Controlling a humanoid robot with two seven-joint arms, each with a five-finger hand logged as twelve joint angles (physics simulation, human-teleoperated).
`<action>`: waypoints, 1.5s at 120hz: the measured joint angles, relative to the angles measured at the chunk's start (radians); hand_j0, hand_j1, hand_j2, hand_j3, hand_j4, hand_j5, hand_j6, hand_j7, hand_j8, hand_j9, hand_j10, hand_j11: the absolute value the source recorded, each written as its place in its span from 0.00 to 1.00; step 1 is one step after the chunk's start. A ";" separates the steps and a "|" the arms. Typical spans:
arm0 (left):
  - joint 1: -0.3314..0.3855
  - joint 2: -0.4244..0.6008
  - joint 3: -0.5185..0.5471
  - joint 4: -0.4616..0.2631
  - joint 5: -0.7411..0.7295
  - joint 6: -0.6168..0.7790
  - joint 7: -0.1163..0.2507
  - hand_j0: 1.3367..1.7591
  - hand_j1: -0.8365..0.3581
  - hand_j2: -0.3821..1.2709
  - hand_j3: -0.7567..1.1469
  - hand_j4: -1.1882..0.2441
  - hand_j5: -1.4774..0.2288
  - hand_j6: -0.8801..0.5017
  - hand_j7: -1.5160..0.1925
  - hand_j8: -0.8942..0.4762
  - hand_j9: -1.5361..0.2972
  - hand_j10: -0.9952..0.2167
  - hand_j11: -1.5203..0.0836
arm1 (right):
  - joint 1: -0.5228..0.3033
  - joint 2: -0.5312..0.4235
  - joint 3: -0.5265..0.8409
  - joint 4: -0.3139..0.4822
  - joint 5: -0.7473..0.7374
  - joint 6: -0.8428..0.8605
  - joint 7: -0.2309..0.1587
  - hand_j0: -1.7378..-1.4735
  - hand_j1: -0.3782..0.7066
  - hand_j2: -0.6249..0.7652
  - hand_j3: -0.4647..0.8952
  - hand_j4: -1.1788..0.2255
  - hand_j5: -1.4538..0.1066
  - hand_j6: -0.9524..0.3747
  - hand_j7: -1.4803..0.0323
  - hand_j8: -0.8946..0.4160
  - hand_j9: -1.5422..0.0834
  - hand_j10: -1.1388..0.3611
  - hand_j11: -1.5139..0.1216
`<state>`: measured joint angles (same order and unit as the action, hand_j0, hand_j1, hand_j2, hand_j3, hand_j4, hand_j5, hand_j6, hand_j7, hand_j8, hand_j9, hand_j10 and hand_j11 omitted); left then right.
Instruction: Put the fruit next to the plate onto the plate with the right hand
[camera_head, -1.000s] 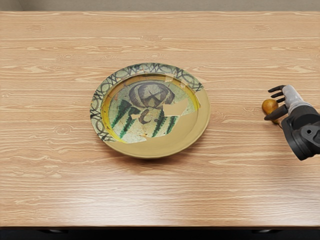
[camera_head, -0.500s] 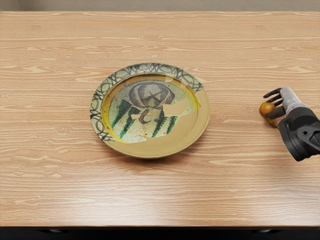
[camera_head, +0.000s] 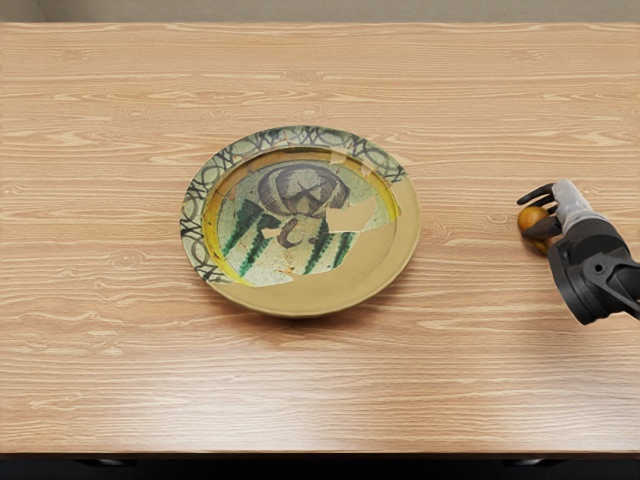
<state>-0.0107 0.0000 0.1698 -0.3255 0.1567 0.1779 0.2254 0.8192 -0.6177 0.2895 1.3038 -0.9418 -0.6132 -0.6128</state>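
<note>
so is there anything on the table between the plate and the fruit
Nothing. In the head view, only bare table lies between the plate and the fruit, which the right hand grips.

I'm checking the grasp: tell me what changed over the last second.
The right hand slid slightly left toward the plate, its fingers closing around the fruit, which shifted left with it. The plate stayed put.
</note>
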 joint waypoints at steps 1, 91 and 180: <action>0.000 0.000 0.000 0.000 0.000 0.000 0.000 0.76 0.97 0.23 0.40 0.82 0.85 0.62 0.87 0.64 0.82 0.80 0.93 | 0.000 0.000 0.000 0.000 0.001 0.000 0.000 0.34 0.71 0.57 0.34 0.36 0.52 0.38 0.48 0.36 0.53 0.34 0.49; 0.000 0.000 0.000 0.000 0.000 0.000 0.000 0.76 0.97 0.23 0.40 0.82 0.85 0.62 0.87 0.64 0.82 0.80 0.93 | 0.246 -0.011 0.055 0.001 0.243 0.272 0.001 0.31 0.58 0.67 0.34 0.35 0.32 0.27 0.37 0.28 0.37 0.28 0.35; 0.000 0.000 0.001 0.000 0.000 0.000 0.000 0.76 0.97 0.23 0.40 0.82 0.85 0.62 0.87 0.64 0.82 0.80 0.93 | 0.281 0.349 0.119 -0.005 0.254 0.420 0.000 0.30 0.58 0.74 0.34 0.44 0.45 0.35 0.49 0.37 0.50 0.42 0.49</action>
<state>-0.0107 0.0000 0.1703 -0.3255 0.1565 0.1779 0.2255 1.0999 -0.2690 0.4088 1.2989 -0.6876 -0.1934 -0.6124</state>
